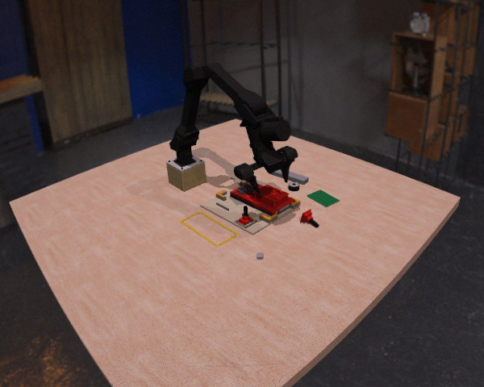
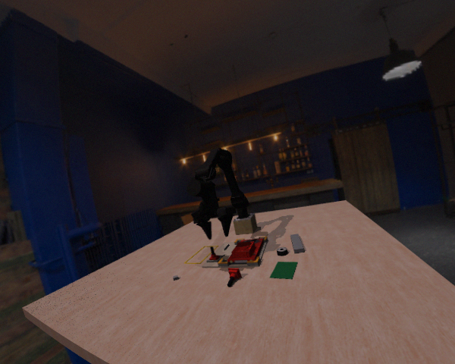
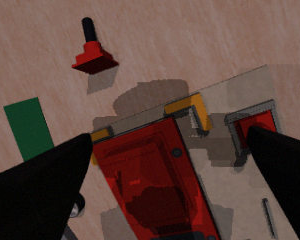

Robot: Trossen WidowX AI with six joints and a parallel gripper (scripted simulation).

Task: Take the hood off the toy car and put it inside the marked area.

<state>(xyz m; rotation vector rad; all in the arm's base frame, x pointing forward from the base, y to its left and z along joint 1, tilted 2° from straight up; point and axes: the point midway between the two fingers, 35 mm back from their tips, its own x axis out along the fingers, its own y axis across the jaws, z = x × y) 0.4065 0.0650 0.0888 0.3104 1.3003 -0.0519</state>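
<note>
The toy car (image 1: 250, 201) (image 3: 200, 192) is a flat red body lying on a pale board (image 1: 256, 228) (image 3: 245, 85). Its hood looks to be the raised red box (image 1: 277, 198) (image 2: 245, 249) (image 3: 140, 160) on top, still on the body. The marked area appears to be the yellow outline (image 1: 199, 233) (image 2: 193, 255) beside the board. My gripper (image 1: 272, 186) (image 2: 218, 236) (image 3: 169, 137) is wide open and empty, above the car. In the wrist view its fingers lie either side of the car's end. Their exact height over it is hard to tell.
A red piece with a black handle (image 1: 245, 219) (image 3: 260, 122) stands upright on the board; a similar one (image 1: 306, 217) (image 2: 233, 273) (image 3: 94, 57) lies on the table. Beyond the car are a black wheel (image 1: 294, 186), a grey bar (image 1: 298, 178) and a green patch (image 1: 323, 197).
</note>
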